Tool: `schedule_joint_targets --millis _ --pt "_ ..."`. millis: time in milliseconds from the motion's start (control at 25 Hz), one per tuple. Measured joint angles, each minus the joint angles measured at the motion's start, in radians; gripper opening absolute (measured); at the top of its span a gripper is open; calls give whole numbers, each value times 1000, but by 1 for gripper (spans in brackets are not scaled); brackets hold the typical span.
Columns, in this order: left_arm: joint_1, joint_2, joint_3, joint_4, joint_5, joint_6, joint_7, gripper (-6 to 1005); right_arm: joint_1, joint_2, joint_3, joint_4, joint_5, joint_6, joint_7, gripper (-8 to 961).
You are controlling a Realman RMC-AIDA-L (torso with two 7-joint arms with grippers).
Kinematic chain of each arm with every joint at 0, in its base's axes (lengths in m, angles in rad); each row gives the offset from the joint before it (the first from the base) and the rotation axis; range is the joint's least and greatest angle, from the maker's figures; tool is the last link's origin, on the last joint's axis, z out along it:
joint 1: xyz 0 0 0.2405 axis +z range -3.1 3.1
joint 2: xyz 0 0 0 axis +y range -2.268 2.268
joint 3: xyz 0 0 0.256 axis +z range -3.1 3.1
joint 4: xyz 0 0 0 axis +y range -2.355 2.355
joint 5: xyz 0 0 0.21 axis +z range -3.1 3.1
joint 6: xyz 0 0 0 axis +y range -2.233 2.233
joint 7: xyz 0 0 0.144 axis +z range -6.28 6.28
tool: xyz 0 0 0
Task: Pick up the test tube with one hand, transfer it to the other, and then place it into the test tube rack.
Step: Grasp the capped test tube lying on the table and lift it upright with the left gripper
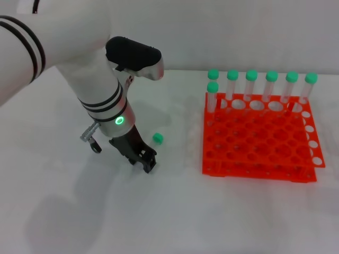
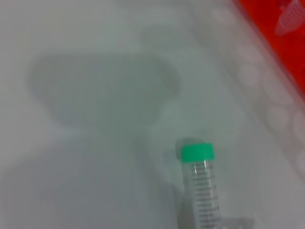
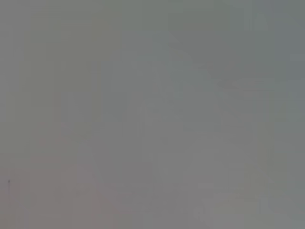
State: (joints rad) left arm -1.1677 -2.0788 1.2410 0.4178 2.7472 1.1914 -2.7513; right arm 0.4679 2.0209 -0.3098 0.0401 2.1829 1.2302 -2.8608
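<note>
The test tube (image 1: 157, 138) lies on the white table; in the head view only its green cap shows clearly, just right of my left hand. My left gripper (image 1: 146, 160), black below a white forearm with a green light, is down at the table right beside the tube's clear end. The left wrist view shows the tube (image 2: 200, 186) close up, its cap pointing away from the camera. The orange test tube rack (image 1: 259, 143) stands to the right, apart from the hand, and its edge shows in the left wrist view (image 2: 279, 40). My right gripper is out of view.
Several green-capped tubes (image 1: 251, 84) stand in the rack's back row, and one more (image 1: 212, 96) stands just in front at its left end. A small metal fitting (image 1: 90, 135) sticks out of the left wrist. The right wrist view shows only a grey blank.
</note>
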Motion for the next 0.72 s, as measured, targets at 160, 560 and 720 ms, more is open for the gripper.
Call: schedule_joint_targets --millis 160,560,720 --pt "-8 0 0 -7 1 23 -7 387 0 -1 0 0 0 0 0 860" --pt "-9 0 0 -6 1 30 -8 338 -2 -1 0 -2 0 0 0 860" --pt "-2 0 -1 -4 -3 29 -8 296 -1 -1 0 -1 0 1 0 860"
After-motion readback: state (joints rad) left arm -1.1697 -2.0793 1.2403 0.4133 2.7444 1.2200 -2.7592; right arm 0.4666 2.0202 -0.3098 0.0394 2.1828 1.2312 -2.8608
